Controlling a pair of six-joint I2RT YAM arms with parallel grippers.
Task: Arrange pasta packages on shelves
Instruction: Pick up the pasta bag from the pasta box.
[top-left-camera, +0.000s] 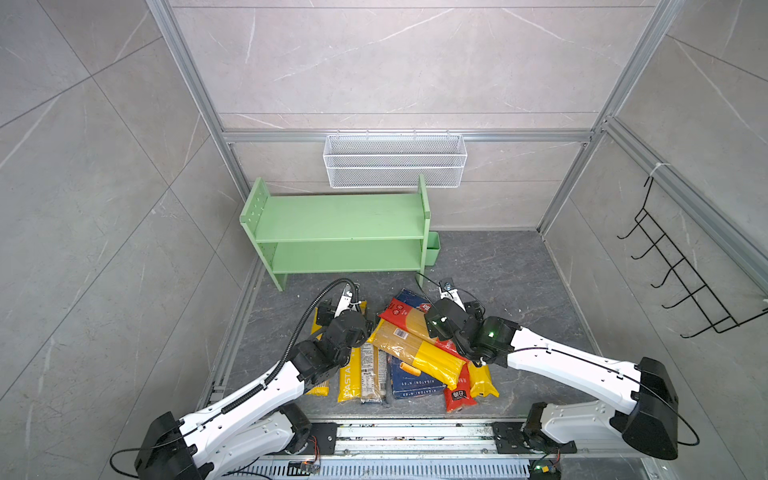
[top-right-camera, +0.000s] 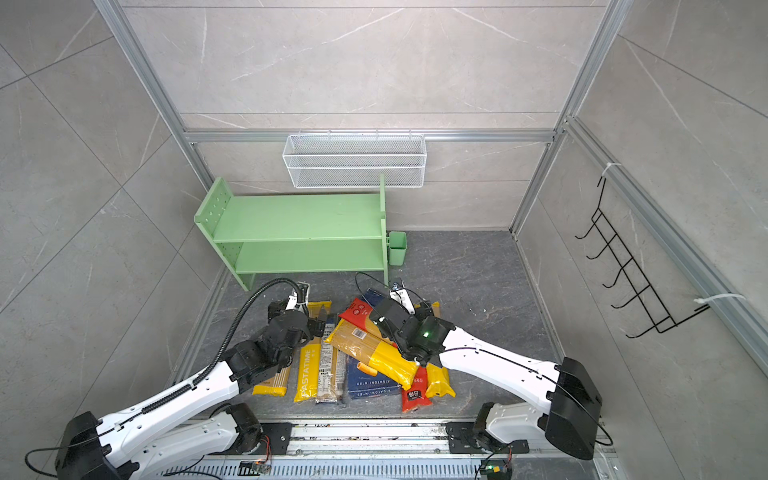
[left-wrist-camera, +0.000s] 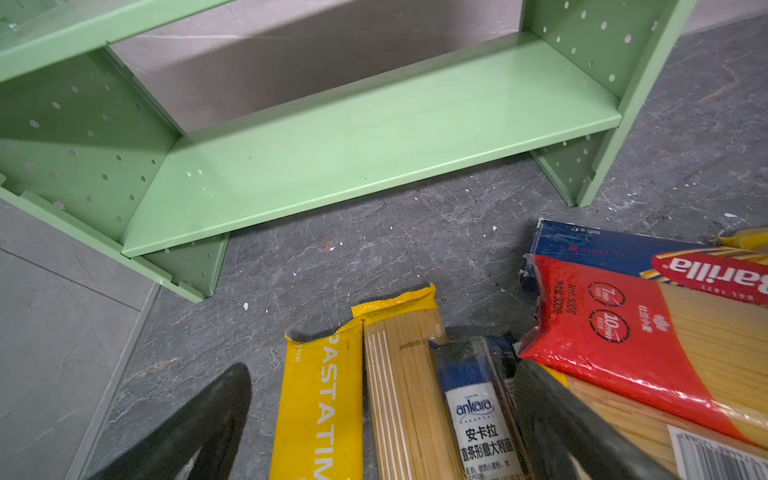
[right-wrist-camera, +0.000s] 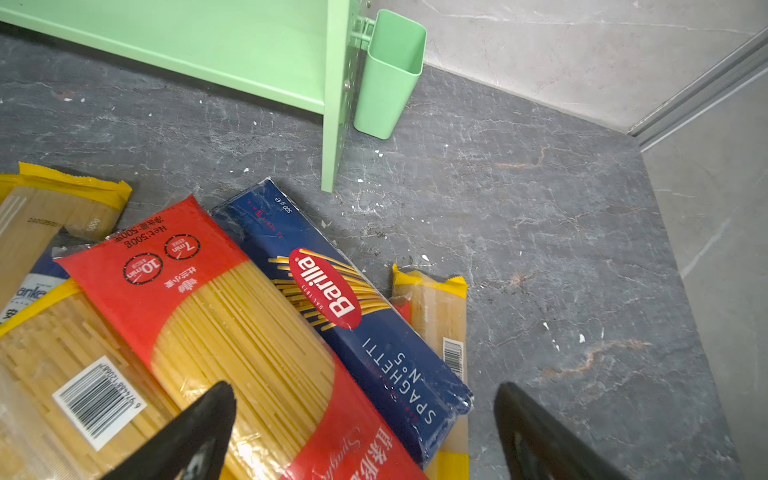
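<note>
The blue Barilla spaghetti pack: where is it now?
In the right wrist view the Barilla spaghetti pack lies on the floor, partly under the red-ended bag, by the shelf leg.

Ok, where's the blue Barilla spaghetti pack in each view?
Both top views: Barilla pack is the pack nearest the shelf leg.
Left wrist: under the red-ended bag.
Right wrist: beside that bag, logo showing.
Shared landmark: the shelf leg.
</note>
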